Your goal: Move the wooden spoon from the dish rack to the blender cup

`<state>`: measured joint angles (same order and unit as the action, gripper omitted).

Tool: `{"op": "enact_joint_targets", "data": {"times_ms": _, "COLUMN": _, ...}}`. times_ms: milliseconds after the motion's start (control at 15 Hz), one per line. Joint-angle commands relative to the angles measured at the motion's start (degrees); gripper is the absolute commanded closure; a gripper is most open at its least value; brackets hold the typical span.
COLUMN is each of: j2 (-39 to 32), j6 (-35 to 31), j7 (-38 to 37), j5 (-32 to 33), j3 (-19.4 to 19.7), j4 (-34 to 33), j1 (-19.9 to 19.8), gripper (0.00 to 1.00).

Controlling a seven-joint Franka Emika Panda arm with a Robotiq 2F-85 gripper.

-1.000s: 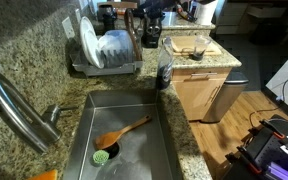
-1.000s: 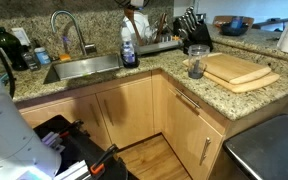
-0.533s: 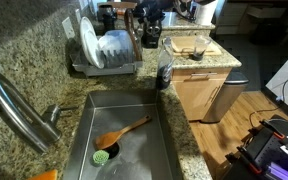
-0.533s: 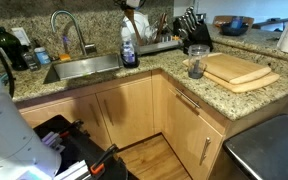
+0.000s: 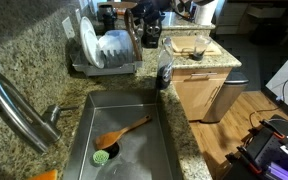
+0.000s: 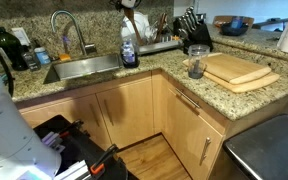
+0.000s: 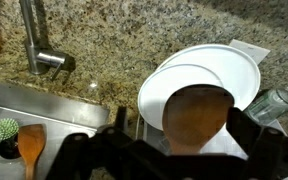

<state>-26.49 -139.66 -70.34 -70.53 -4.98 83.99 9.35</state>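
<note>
On the speckled granite countertop (image 6: pixel 174 78), the dish rack (image 5: pixel 106 68) is placed at the far corner. Stacked cutting boards (image 6: pixel 239 72) are laid at right, with the blender cup (image 6: pixel 196 63) set just beside them.

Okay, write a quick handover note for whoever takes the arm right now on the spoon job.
Gripper: over the dish rack, fingers either side of the wooden spoon; grip can't be confirmed.
Blender cup: on the counter beside the cutting board.
Done: approach only.
Left: grasp, lift, carry, drop in the cup.
Ignore the orange-tan spoon in the sink.
</note>
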Motion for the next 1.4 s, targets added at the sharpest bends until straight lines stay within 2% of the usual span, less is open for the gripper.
{"op": "enact_joint_targets", "data": {"times_ms": 0, "j2": -0.7, "j6": -2.1, "j7": 4.5, "j5": -1.9, "j3": -1.6, "j4": -0.1, "j1": -0.2, "gripper": 0.0}}
{"op": "enact_joint_targets", "data": {"times_ms": 333, "j2": -1.7, "j6": -5.8, "j7": 16.1, "j5": -8.5, "j3": -4.1, "j4": 0.3, "j1": 0.2, "gripper": 0.0}}
{"op": "enact_joint_targets", "data": {"times_ms": 400, "j2": -1.3, "j6": -3.5, "j7": 11.0, "j5": -5.8, "j3": -2.8, "j4": 0.1, "j1": 0.2, "gripper": 0.0}}
{"op": "enact_joint_targets", "data": {"times_ms": 533, "j2": -1.6, "j6": -4.6, "j7": 13.8, "j5": -7.1, "j3": -3.1, "j4": 0.1, "j1": 0.4, "gripper": 0.0}}
{"op": "enact_joint_targets", "data": {"times_ms": 667, "j2": -2.2, "j6": -10.0, "j7": 19.8, "j5": -8.5, "j3": -3.1, "j4": -1.5, "j1": 0.9, "gripper": 0.0}}
{"op": "enact_joint_targets", "data": {"times_ms": 800, "j2": -2.6, "j6": -14.5, "j7": 22.2, "j5": -9.4, "j3": -3.2, "j4": -3.2, "j1": 1.1, "gripper": 0.0}}
{"op": "enact_joint_targets", "data": {"times_ms": 933, "j2": -2.9, "j6": -17.7, "j7": 22.4, "j5": -8.9, "j3": -3.2, "j4": -4.8, "j1": 1.4, "gripper": 0.0}}
{"op": "enact_joint_targets", "data": {"times_ms": 1000, "j2": -1.7, "j6": -14.6, "j7": 20.3, "j5": -7.6, "j3": -3.2, "j4": -2.3, "j1": 0.8, "gripper": 0.0}}
{"op": "enact_joint_targets", "data": {"times_ms": 1267, "j2": -1.7, "j6": -16.0, "j7": 20.5, "j5": -7.6, "j3": -3.3, "j4": -3.4, "j1": 1.0, "gripper": 0.0}}
{"op": "enact_joint_targets", "data": {"times_ms": 1333, "j2": -2.0, "j6": -16.1, "j7": 17.9, "j5": -6.6, "j3": -2.8, "j4": -3.2, "j1": 1.3, "gripper": 0.0}}
